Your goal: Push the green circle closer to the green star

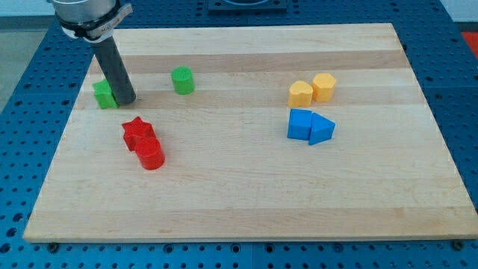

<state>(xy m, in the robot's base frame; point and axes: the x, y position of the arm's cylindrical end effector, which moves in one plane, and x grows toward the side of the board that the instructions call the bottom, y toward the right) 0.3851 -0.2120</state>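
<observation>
The green circle (182, 81) is a short cylinder standing at the view's upper left of the wooden board (246, 187). The green star (104, 94) lies further left, near the board's left edge, partly hidden behind my rod. My tip (125, 100) rests on the board right beside the green star, on its right side, and well to the left of the green circle. A gap of bare wood separates the tip from the circle.
A red star (137, 132) and a red cylinder (150, 154) touch each other below the tip. At the view's right, two yellow blocks (301, 93) (324, 87) sit above a blue block (300, 124) and a blue triangle (321, 130).
</observation>
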